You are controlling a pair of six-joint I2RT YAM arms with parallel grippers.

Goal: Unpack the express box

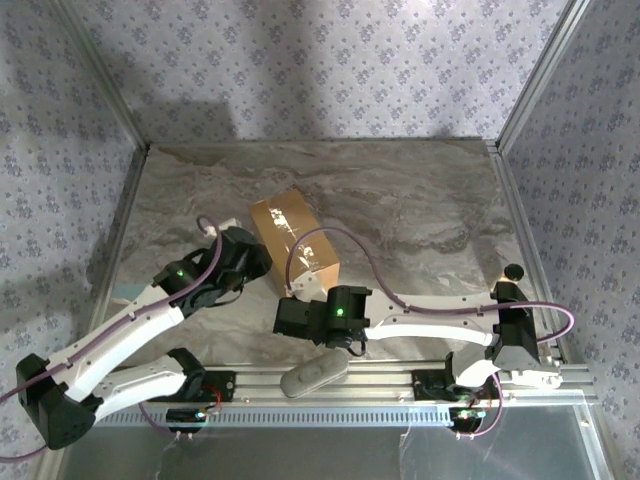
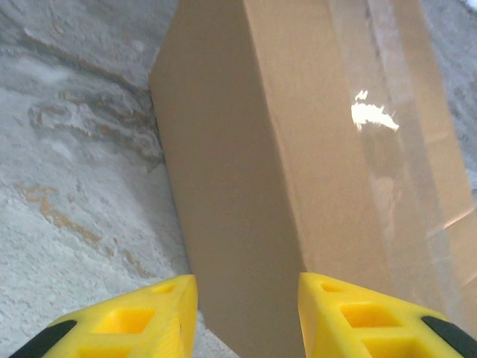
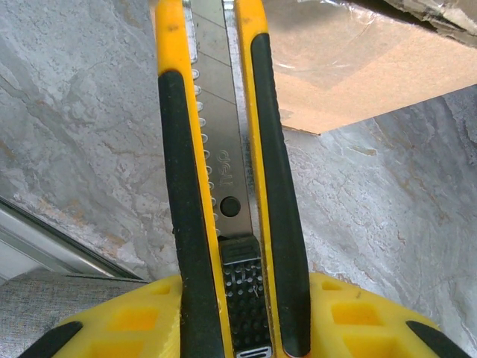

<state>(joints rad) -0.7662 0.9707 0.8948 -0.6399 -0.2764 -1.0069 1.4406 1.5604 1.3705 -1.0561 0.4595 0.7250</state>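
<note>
The box (image 1: 295, 240) was already cut at its near end. At its six o'clock the right claw (image 3: 238, 321) clenched a knife (image 3: 223, 149); at nine o'clock the left claw (image 2: 246, 287) gaped empty.

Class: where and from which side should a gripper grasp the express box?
Probably across its narrow width, from above on the left side: the express box lies flat, top taped shut, so no lip to pinch, and the utility knife occupies its near end.
</note>
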